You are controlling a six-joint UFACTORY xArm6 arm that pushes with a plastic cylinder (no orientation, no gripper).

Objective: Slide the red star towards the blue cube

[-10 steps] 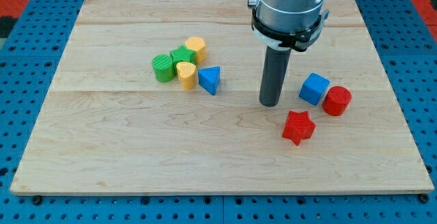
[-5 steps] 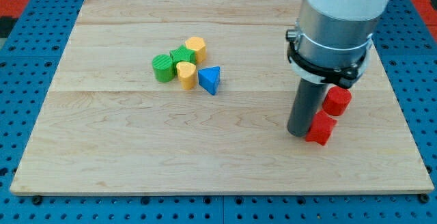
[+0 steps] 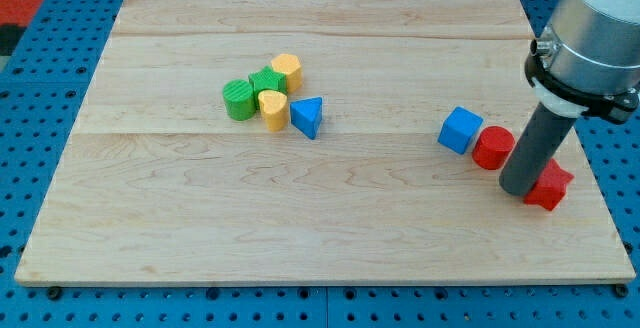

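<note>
The red star [image 3: 551,187] lies near the board's right edge, partly hidden behind my rod. My tip [image 3: 518,190] rests on the board, touching the star's left side. The blue cube [image 3: 460,130] sits up and to the left of the tip. A red cylinder [image 3: 492,148] stands between the cube and the rod, touching the cube's right side.
A cluster sits at the upper left of centre: a green cylinder [image 3: 239,99], another green block [image 3: 266,81], two yellow blocks [image 3: 287,69] [image 3: 272,110] and a blue triangular block [image 3: 308,117]. The wooden board [image 3: 300,218] ends close to the star's right.
My rod has swept from the middle to the right. The red star has slid right with it, away from the blue cube, which is uncovered again.
</note>
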